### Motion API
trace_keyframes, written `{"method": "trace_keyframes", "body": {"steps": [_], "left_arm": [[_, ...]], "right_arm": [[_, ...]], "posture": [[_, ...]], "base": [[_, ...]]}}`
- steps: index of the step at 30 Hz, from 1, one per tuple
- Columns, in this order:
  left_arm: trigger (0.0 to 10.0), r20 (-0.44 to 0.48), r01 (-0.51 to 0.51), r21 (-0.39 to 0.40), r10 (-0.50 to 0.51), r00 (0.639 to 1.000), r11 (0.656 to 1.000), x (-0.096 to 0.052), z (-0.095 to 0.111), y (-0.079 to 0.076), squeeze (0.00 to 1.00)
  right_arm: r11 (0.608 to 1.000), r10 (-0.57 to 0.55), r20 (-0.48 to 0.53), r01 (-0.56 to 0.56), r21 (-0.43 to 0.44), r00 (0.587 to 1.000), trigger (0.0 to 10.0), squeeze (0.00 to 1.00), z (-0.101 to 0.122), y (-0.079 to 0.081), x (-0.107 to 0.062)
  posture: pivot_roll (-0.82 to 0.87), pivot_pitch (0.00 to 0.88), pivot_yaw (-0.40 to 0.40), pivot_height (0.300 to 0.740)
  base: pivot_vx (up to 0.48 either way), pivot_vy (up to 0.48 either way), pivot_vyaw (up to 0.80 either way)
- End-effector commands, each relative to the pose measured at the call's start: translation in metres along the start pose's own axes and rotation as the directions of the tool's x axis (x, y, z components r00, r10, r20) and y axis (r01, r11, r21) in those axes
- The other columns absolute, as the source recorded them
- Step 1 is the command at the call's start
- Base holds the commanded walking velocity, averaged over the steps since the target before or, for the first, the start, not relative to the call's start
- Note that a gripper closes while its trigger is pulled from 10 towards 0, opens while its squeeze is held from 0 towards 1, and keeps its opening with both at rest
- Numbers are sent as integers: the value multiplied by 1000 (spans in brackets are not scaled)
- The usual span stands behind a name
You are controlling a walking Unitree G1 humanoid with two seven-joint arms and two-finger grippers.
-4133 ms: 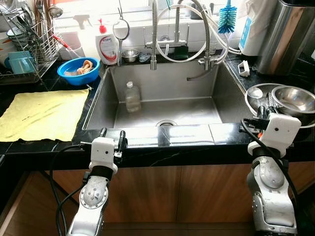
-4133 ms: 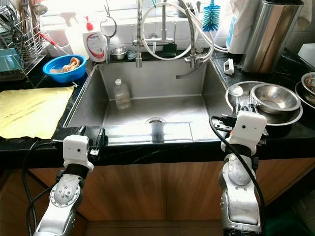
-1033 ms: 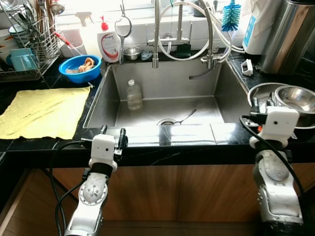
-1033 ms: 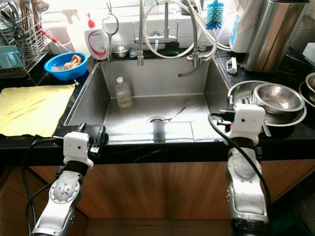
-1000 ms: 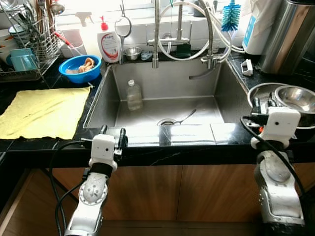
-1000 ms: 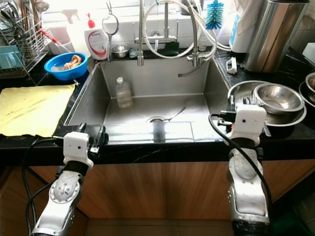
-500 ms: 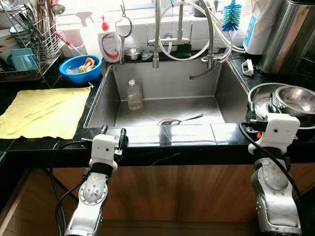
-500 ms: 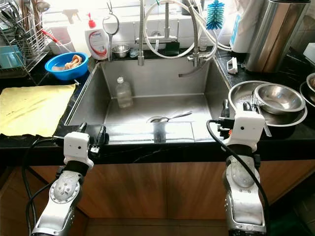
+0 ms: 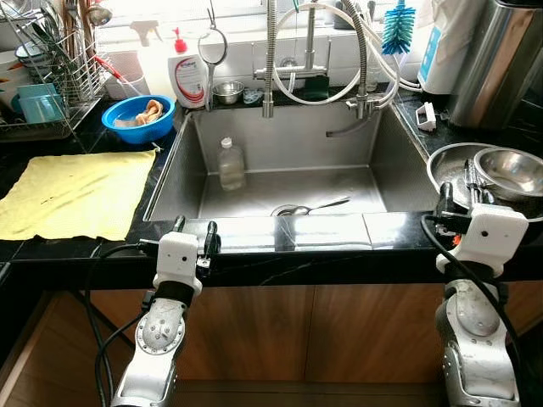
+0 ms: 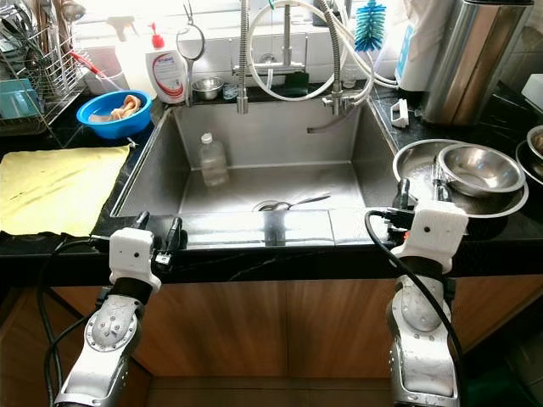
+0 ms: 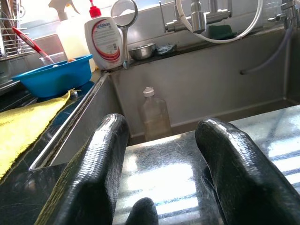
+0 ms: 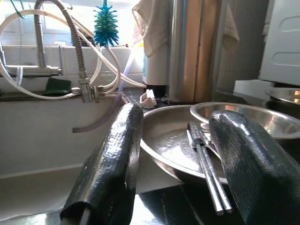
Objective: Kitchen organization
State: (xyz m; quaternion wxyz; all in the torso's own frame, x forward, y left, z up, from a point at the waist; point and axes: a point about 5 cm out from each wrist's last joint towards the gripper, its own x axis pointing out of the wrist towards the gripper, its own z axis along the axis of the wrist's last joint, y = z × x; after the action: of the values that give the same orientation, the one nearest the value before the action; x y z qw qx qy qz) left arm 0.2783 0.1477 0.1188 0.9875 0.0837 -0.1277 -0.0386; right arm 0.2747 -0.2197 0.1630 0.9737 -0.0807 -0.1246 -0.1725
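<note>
Spoon [image 9: 316, 206] lies flat on the bottom of the steel sink [image 9: 386, 165], right by the drain, with its handle pointing toward the right wall. A clear plastic bottle [image 9: 228, 164] stands upright in the sink too, near the back left corner, well apart from the spoon.

The left end effector [image 9: 192, 229] sits at the front edge of the sink, on the left side. Its two black fingers [image 11: 99, 173] are spread apart and hold nothing. Between them, in the left wrist view, you can see the shiny front rim of the sink and the bottle farther back.

The right end effector [image 9: 456, 197] is at the front of the black table [image 9: 399, 253], just to the right of the sink. Its fingers [image 12: 110, 161] are spread apart too, and the handles of some metal utensils are between them. Right in front of it is a big flat steel bowl [image 12: 164, 140] with some long metal utensils [image 12: 206, 166] lying in it. A smaller steel bowl [image 9: 512, 170] rests in the big one, on its right side.

On the left part of the table lies a yellow cloth [image 9: 75, 193], spread flat. Behind it is a blue bowl [image 9: 138, 119] with something pale inside. A white soap bottle [image 9: 187, 73] with a red top stands behind the sink's left corner, and a tall steel canister [image 9: 496, 59] stands at the far right.
</note>
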Motion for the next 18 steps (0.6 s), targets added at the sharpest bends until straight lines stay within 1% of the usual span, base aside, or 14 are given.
{"method": "trace_keyframes", "body": {"steps": [1, 3, 4, 6, 11, 14, 16, 18], "left_arm": [[10000, -61, 16, 6, -16, 998, 1000, -7, -12, -1, 0], [10000, -63, 16, 6, -16, 998, 1000, -7, -12, -1, 0], [10000, -64, 18, 4, -18, 998, 1000, -7, -13, -1, 0], [10000, -66, 20, 3, -20, 998, 1000, -7, -13, -2, 0], [10000, -65, 17, 2, -17, 998, 1000, -7, -13, -1, 0], [10000, -65, 16, 2, -15, 998, 1000, -7, -13, -1, 0], [10000, -65, 14, 1, -14, 998, 1000, -8, -13, -1, 0], [10000, -64, 15, 0, -15, 998, 1000, -7, -13, -1, 0]], "right_arm": [[1000, -17, 20, 17, -3, 1000, 10000, 0, 4, -2, -1], [1000, -21, 10, 21, -5, 1000, 10000, 0, 3, -3, -1], [1000, -17, -12, 17, -27, 1000, 10000, 0, -2, -3, -1], [999, -21, -25, 20, -37, 999, 10000, 0, -6, -3, -2], [998, -44, -23, 43, -53, 999, 10000, 0, -7, -4, -1], [997, -59, -31, 57, -46, 998, 10000, 0, -9, -6, 0], [996, -70, -26, 68, -61, 997, 10000, 0, -8, -8, 1], [995, -70, -42, 67, -69, 997, 10000, 0, -10, -7, 1]], "posture": [[-113, 0, 76, 740], [-114, 0, 76, 740], [-115, 0, 76, 740], [-115, 0, 76, 740], [-112, 0, 76, 740], [-112, 0, 74, 740], [-108, 0, 73, 740], [-111, 0, 74, 740]], "base": [[0, 0, 0], [0, 0, 0], [0, 0, 0], [0, 0, 0], [0, 0, 0], [0, 0, 0], [0, 0, 0], [0, 0, 0]]}}
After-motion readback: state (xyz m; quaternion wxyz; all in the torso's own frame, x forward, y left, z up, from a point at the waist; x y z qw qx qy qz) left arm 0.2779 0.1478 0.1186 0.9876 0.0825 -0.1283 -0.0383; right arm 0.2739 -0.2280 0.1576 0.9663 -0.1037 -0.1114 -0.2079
